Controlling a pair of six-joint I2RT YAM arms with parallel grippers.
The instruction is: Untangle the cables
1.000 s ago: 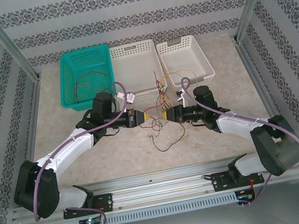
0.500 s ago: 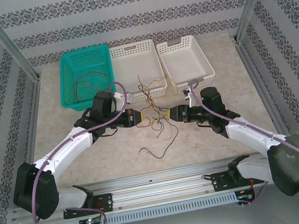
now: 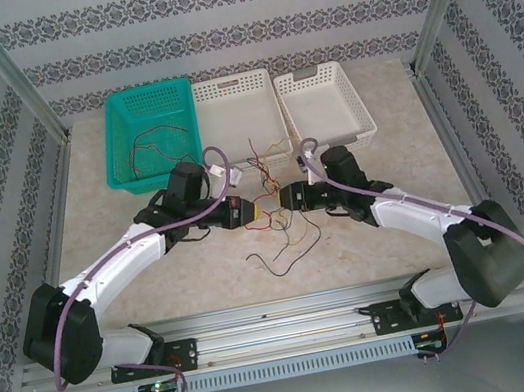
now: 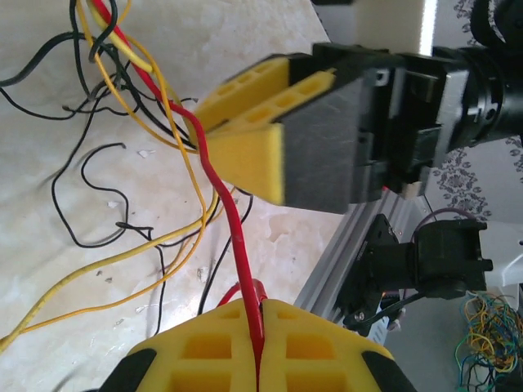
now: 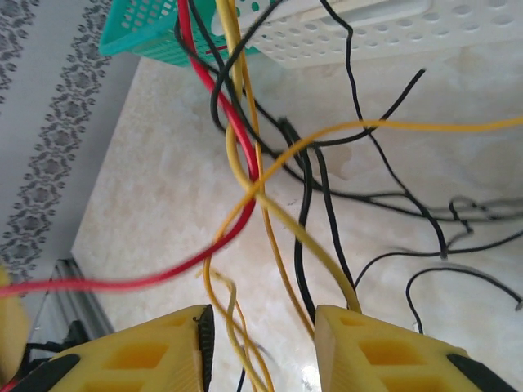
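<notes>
Red cable (image 4: 233,237) clenched in the left hand (image 4: 258,318). The tangled cables (image 3: 283,228) spread mid-worktop (image 3: 355,261) between both hands, with yellow strands (image 5: 294,237) passing through the released right hand (image 5: 261,322).

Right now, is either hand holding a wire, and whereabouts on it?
The left hand pinches the red cable between its fingertips; where along its length, I cannot tell. The right hand stands open, yellow cables passing between its fingers.

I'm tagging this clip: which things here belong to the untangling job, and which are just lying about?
Job: tangled cables; red cable, pinched in the left hand; right hand, open among yellow cables.
Lying about: teal basket; middle white basket; right white basket.
</notes>
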